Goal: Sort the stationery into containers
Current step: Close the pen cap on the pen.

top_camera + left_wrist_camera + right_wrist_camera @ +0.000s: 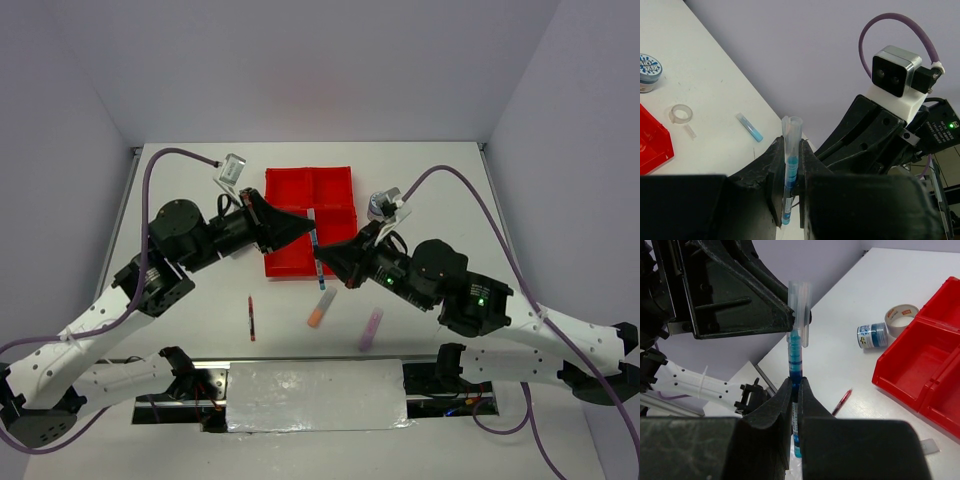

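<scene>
Both left gripper (790, 176) and right gripper (796, 390) clamp one half-hidden blue pen (795, 354).

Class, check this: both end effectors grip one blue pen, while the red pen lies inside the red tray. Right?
No: the red pen lies on the table, outside the red tray, as the top external view shows.

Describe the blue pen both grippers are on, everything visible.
The blue pen is slim and looks plastic: a translucent barrel, blue inside, with a clear cap. It is off the table, pinched at once by the left gripper, shut near the cap end, and the right gripper, shut on the blue barrel. In the top view it crosses the near edge of the red tray.
</scene>
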Robot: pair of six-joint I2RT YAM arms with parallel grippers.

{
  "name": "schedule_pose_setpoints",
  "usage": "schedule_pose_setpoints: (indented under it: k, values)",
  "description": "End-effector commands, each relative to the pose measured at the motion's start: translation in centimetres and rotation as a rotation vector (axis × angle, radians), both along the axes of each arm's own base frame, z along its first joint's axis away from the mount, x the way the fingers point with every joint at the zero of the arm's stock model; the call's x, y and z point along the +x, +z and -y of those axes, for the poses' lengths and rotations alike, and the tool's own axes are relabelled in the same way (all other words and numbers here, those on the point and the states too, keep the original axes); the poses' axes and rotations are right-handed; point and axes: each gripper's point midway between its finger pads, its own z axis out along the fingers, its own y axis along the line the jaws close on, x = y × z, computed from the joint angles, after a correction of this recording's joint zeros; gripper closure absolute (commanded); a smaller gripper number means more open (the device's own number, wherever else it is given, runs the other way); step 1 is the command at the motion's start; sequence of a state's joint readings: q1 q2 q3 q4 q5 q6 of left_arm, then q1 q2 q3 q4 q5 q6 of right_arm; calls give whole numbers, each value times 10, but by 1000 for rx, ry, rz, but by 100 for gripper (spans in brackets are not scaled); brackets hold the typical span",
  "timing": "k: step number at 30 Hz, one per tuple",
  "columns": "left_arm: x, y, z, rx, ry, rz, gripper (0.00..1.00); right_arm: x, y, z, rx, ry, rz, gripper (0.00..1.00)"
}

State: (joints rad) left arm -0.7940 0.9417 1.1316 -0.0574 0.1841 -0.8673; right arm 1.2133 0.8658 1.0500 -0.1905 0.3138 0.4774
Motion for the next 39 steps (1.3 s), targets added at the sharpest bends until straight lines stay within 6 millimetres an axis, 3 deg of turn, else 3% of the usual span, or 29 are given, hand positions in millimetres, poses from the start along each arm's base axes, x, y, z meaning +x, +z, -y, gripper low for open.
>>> schedule_pose_setpoints:
  k: [1, 14, 20, 25, 36, 39]
  values:
    - [-9, 11, -1, -41, -28, 37, 100, 2, 39, 4, 87, -22, 42, 100]
    - [-11, 13, -3, -48, -31, 55, 100, 19, 67, 3, 118, -91, 106, 100]
    - [-24, 7, 5, 11, -125, 110, 100, 30, 87, 13, 100, -130, 181, 100]
    - [-26, 2, 4, 82, -143, 149, 100, 19, 103, 9, 71, -42, 278, 100]
    - [-25, 4, 0, 77, -118, 166, 100, 13, 109, 5, 97, -8, 314, 100]
    - [-23, 10, -5, 73, -92, 183, 88, 8, 109, -2, 93, 40, 321, 100]
